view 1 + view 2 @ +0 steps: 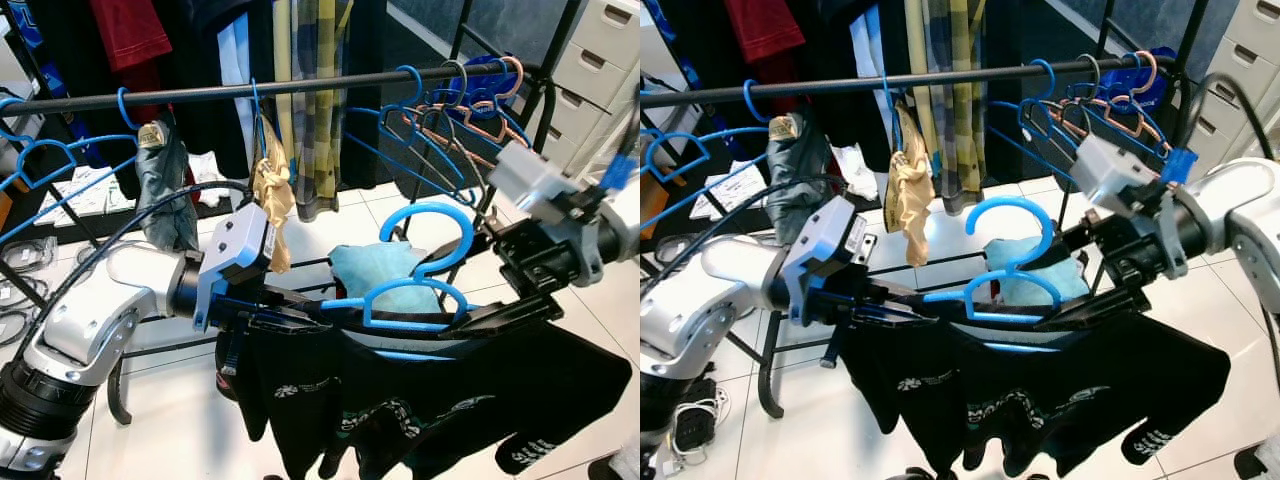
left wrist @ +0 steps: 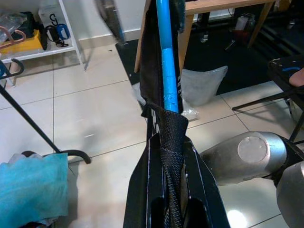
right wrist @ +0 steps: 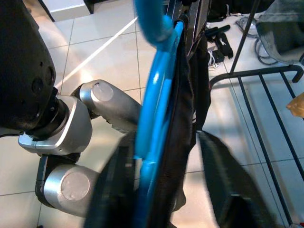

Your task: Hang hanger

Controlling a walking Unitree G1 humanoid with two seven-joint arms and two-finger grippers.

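Blue hanger (image 1: 415, 290) w/ black shirt (image 1: 430, 390) draped on it sits between both arms, well below & on the near side of the black rail (image 1: 230, 93). Long axis runs left-right, roughly parallel to rail; hook points up toward it. Left gripper (image 1: 300, 315) is clamped on hanger's left arm through the fabric; right gripper (image 1: 480, 315) is open around the right end. Both equally near. Judgement: lift needs to go up & away, aiming for the gap on the rail left of the empty hangers (image 1: 450, 110). Shirt hangs limp, white print low.
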